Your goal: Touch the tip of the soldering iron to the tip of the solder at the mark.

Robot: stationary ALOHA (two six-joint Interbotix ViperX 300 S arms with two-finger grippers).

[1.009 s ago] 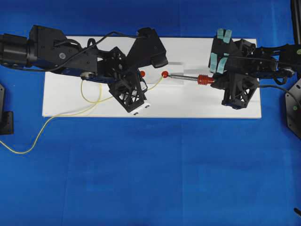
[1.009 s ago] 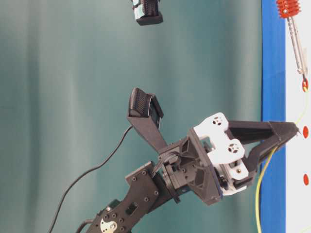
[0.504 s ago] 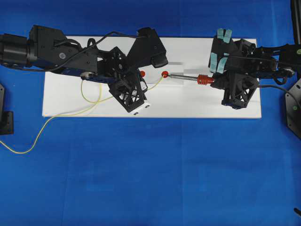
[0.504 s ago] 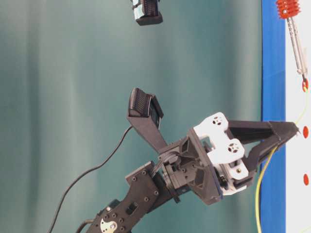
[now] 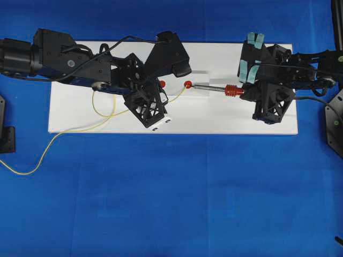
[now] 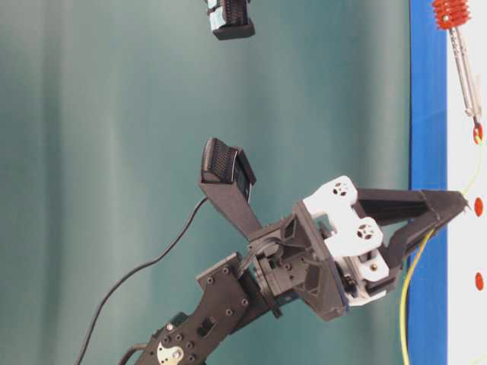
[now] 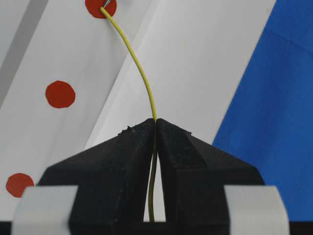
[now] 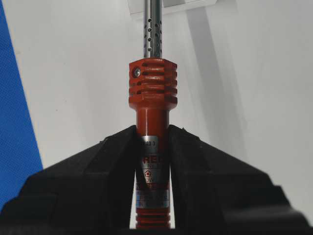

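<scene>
On the white board [image 5: 107, 115], the soldering iron [image 5: 214, 89] lies level and points left, and my right gripper [image 5: 247, 93] is shut on its handle. Its dark tip [image 5: 191, 85] rests at the red mark [image 5: 187, 84]. The thin yellow solder [image 5: 177, 95] curves up from my left gripper [image 5: 165, 103], which is shut on it. In the left wrist view the tip of the solder [image 7: 103, 9] lies on the mark [image 7: 100, 6], touching a small metal point. In the right wrist view the jaws [image 8: 152, 129] clamp the red handle [image 8: 152, 93]; the iron's tip is out of frame.
Two more red dots [image 7: 60, 94] [image 7: 19, 184] lie in a row on the board, left of the mark. The solder trails off the board's front edge onto the blue cloth [image 5: 32, 166]. A black cord runs off the right arm [image 5: 316, 99].
</scene>
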